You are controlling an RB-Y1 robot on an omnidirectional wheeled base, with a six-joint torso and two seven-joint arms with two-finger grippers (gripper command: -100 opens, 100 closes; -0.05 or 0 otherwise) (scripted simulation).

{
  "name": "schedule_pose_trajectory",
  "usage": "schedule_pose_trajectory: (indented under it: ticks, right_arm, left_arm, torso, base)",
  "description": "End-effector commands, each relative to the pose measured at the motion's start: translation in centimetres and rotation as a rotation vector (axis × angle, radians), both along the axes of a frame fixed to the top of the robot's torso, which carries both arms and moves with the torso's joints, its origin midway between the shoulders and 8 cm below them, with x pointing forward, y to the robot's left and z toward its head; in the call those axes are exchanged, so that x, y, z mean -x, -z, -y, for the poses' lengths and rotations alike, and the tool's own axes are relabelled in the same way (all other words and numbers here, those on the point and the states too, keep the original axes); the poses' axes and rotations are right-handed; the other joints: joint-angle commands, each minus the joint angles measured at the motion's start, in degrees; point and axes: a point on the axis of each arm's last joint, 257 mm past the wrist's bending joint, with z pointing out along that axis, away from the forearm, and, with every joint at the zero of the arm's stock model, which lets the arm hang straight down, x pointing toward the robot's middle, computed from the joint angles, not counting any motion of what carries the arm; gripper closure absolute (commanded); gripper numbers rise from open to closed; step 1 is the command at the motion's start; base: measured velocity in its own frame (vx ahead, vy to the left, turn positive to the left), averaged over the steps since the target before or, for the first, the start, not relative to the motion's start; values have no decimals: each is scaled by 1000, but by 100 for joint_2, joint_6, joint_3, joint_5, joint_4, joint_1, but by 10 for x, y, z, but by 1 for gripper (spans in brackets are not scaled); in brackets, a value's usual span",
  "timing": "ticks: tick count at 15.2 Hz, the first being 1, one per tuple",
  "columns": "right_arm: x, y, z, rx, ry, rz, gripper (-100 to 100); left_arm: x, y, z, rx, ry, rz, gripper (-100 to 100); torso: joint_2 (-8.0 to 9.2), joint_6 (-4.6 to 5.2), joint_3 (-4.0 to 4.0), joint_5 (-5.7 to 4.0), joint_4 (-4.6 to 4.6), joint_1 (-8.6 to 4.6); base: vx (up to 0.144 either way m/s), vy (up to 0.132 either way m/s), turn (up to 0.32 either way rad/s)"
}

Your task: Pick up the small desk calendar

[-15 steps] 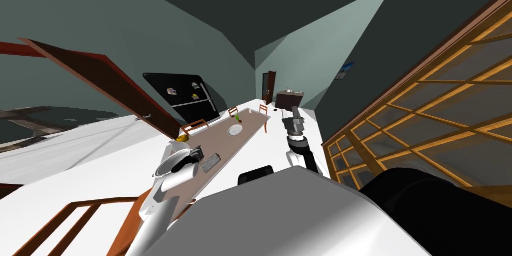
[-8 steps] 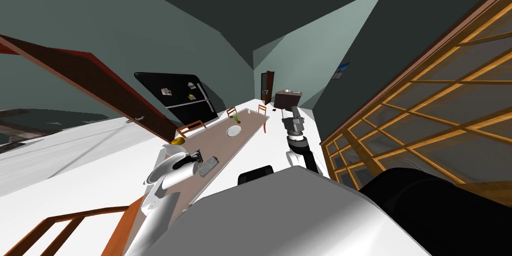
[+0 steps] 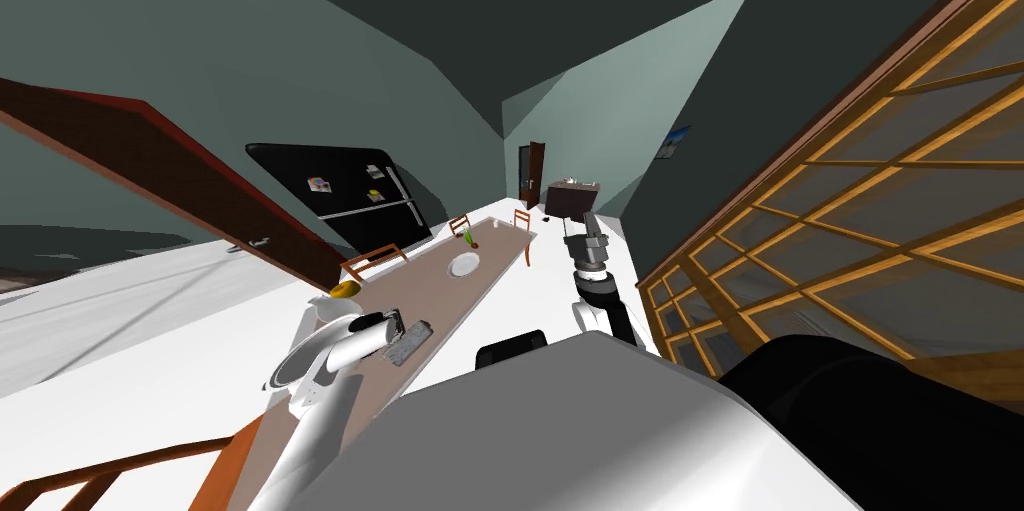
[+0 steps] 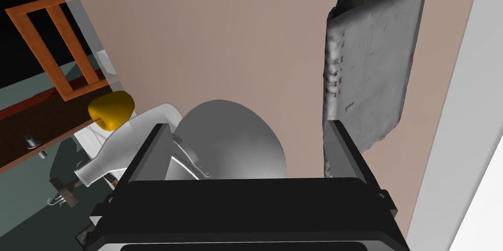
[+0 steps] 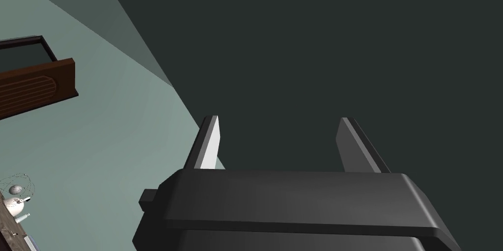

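A grey round-backed bowl (image 4: pixel 236 135) sits on the brown bench (image 4: pixel 221 41), right under the left claw (image 4: pixel 249 126), its curve showing between the two fingers; what it holds cannot be told. Just beside it a white, narrow-necked jug (image 4: pixel 127 140) lies at the bench's edge. A small yellow lump (image 4: pixel 110 110) is against the jug's far side, outside it rather than in it. In the head view a pale plate (image 3: pixel 463 263) lies further up the bench, at about 1 o'clock from the left claw and well apart from it. Whatever is on the plate is too small to make out.

The small desk calendar (image 4: pixel 373 66) lies flat on the bench, a grey, worn slab with its spiral binding along the long edge that faces the bowl. In the head view it sits just beside the left claw, at about 4 o'clock from it. From the wrist camera, one finger (image 4: pixel 344 154) stands over the calendar's near corner, and most of the calendar stretches on past that fingertip. Whether the finger touches it I cannot tell. The left claw's fingers stand apart, with nothing gripped.

The right claw (image 5: pixel 278 119) is held up off to the bench's 3 o'clock side, its fingers also apart.
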Motion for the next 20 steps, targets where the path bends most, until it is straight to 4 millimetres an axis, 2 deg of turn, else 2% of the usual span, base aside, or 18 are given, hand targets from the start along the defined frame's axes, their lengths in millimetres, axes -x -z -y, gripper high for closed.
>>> schedule_pose_trajectory:
  ticks: [1, 5, 12, 20]
  right_arm:
    - [0, 0, 0, 0, 0, 0, 0]
    - [0, 0, 0, 0, 0, 0, 0]
    - [0, 0, 0, 0, 0, 0, 0]
    - [0, 0, 0, 0, 0, 0, 0]
  left_arm:
    - [11, 11, 2, 30, -26, -50, -100]
    - [22, 21, 4, 64, -55, -105, -100]
    - [55, 47, 15, 174, -142, -260, -100]
    - [81, 61, 31, 261, -200, -384, -100]
  torso:
    - [0, 0, 0, 0, 0, 0]
    - [3, -1, 2, -1, 1, -2]
    - [-1, -1, -1, 0, -1, 1]
    - [5, -2, 2, 0, 1, 1]
  base:
    - [50, -1, -65]
    - [32, -4, -37]
    - [46, 3, -56]
    - [40, 7, -42]
